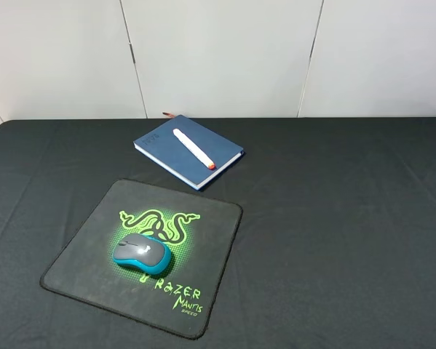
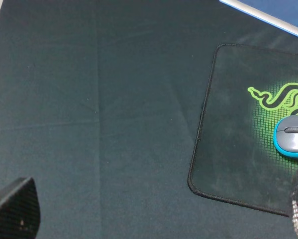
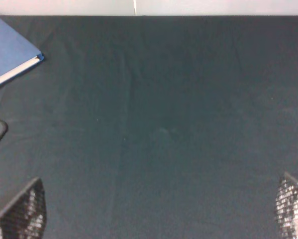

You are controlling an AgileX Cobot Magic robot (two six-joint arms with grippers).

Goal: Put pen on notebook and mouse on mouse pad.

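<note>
While both claws (image 2: 153,219) (image 3: 158,209) hang open and empty, black cloth surface (image 1: 334,218) carries pen (image 1: 193,148) on notebook (image 1: 159,142), mouse (image 1: 141,252) on mouse pad (image 1: 86,254); white panelled wall (image 1: 218,58) behind.

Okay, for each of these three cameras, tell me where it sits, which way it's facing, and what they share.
Exterior high: mounted above, facing down at the table and back wall; no robot parts show.
Left wrist: on the left arm, facing down at the mouse pad and mouse; left pincer fingertips at the frame corners.
Right wrist: on the right arm, facing down at bare cloth; right pincer fingertips show.
Shared: the notebook appears in all three.
</note>
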